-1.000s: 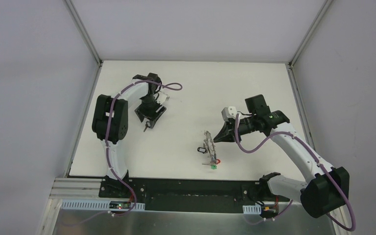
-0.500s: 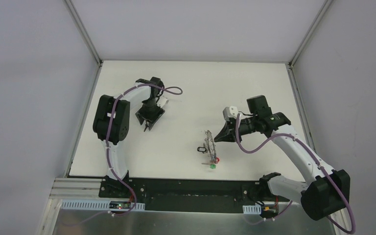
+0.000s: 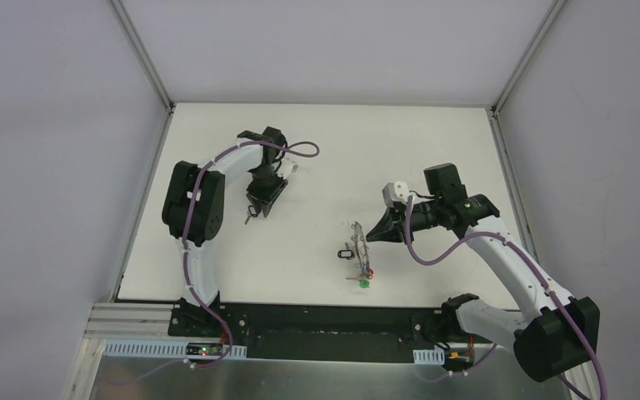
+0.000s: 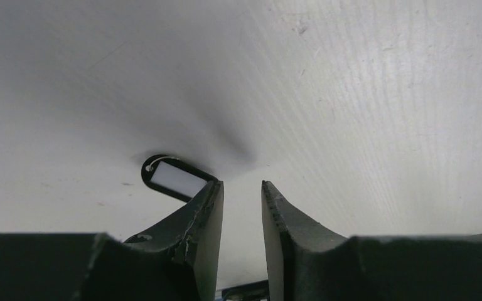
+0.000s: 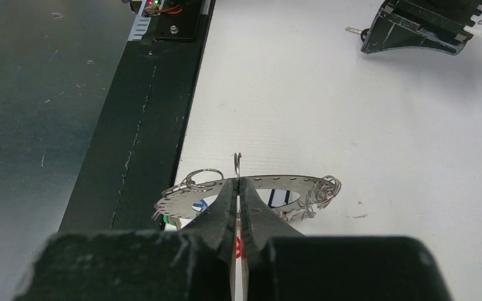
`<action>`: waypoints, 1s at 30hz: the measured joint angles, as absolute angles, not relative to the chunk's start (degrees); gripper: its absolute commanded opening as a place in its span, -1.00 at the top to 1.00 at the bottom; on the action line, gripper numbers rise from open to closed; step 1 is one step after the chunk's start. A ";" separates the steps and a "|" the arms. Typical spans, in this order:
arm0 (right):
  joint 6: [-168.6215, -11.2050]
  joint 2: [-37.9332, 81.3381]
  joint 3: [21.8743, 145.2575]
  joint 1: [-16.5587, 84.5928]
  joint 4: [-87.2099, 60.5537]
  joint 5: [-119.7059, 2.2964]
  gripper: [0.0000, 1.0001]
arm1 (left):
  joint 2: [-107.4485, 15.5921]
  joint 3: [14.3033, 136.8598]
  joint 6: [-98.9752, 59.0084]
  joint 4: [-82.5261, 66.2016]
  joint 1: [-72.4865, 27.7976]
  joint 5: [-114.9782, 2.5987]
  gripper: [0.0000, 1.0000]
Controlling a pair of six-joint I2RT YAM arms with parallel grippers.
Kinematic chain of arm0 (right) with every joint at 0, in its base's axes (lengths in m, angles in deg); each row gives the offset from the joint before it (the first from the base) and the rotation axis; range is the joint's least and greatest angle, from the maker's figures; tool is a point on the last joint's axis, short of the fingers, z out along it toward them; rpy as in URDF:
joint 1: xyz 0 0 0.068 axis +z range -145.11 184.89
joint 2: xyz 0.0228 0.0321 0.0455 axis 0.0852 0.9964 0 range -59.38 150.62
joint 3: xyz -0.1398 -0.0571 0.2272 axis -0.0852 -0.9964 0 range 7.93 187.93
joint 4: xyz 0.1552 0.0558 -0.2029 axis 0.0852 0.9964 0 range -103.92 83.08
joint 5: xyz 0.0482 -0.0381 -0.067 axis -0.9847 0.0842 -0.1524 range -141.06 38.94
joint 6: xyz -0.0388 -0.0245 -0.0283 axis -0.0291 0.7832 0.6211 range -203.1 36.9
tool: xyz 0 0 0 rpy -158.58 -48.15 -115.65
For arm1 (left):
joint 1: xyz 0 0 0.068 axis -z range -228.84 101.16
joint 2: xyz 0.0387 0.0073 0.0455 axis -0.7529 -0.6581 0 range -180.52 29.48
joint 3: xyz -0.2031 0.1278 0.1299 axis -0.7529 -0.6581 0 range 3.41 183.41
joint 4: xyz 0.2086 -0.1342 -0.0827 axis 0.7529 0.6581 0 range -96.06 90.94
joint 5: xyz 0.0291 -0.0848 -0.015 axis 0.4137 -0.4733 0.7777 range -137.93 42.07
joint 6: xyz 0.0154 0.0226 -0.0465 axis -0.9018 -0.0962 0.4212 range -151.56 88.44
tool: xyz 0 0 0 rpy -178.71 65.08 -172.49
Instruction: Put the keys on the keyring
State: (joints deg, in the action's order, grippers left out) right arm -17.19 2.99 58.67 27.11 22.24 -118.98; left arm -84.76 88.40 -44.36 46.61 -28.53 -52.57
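Since the earlier frames the left arm has drawn in slightly toward the middle and the left gripper has narrowed. We now see a slim, empty gap between its fingers. The black-tagged key lies on the table just beside the left finger, outside the gap. In the left wrist view its long axis slants from upper left down toward that fingertip. We judge the gripper must shift that way to straddle it. The right gripper is pinched tight on the keyring, mid-table and well apart from the key, with the hoop's long axis running near-to-far.
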 measured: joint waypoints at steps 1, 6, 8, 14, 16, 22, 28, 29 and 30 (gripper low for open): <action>-17.30 2.99 58.67 27.09 22.24 -118.96 1.00 | -84.80 88.21 -44.34 46.30 -28.51 -53.34 0.36; -17.74 2.99 58.65 26.71 21.82 -118.96 1.00 | -81.48 82.20 -44.08 40.97 -27.94 -54.98 0.04; -17.89 2.99 58.65 26.71 21.63 -118.98 1.00 | -78.11 79.09 -43.33 39.02 -27.83 -54.96 0.02; -18.37 3.01 58.65 26.61 21.15 -118.98 1.00 | -71.53 77.02 -38.15 33.45 -31.02 -57.32 0.02; -18.52 3.01 58.63 26.43 20.95 -118.96 1.00 | -71.51 76.80 -36.10 31.57 -33.64 -58.89 0.02; -19.07 3.06 58.30 26.01 20.51 -118.98 1.00 | -72.39 74.72 -29.98 28.92 -38.52 -62.85 0.02; -19.59 3.36 58.04 25.91 20.14 -118.98 1.00 | -74.05 71.77 -25.17 28.01 -39.94 -66.19 0.01; -19.70 3.36 58.04 25.84 20.08 -118.98 1.00 | -74.18 70.98 -24.54 27.70 -39.96 -66.69 0.01; -19.92 3.36 58.04 25.69 19.94 -118.98 1.00 | -74.24 70.44 -23.90 27.61 -39.98 -67.39 0.00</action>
